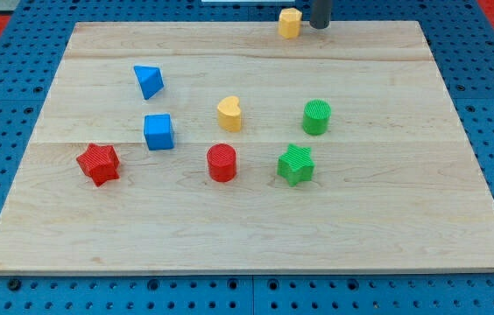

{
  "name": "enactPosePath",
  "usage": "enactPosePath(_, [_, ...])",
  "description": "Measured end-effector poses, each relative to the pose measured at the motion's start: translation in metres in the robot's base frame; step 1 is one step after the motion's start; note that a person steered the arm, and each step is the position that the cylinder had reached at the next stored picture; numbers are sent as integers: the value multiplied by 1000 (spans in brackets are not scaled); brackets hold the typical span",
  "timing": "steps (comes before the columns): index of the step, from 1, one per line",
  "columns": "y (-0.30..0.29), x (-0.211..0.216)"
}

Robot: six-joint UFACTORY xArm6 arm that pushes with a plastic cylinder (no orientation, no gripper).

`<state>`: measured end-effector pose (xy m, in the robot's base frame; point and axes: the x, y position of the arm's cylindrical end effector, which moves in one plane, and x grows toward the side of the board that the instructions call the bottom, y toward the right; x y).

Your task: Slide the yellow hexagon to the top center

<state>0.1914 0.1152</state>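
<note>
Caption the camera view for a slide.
My tip sits just right of the yellow hexagon at the board's top edge.

Single high oblique view, seemingly front-on

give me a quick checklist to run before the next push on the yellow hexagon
1. Yellow hexagon located: ok, at the board's top edge, a little right of centre.
2. My tip beside it: ok, just to its right; contact cannot tell.
3. Push side suits a leftward nudge: ok.
4. Path to the left along the top edge free of blocks: ok; the blue triangle sits lower.
5. Hexagon safely on the wooden board: ok, it is just inside the edge.
6. Not confused with the yellow heart: ok, that sits mid-board.
</note>
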Motion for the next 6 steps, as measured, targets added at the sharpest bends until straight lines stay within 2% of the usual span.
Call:
enactPosePath(2, [-6,1])
enactPosePath(5, [-77,1])
enactPosePath(6, [-69,15])
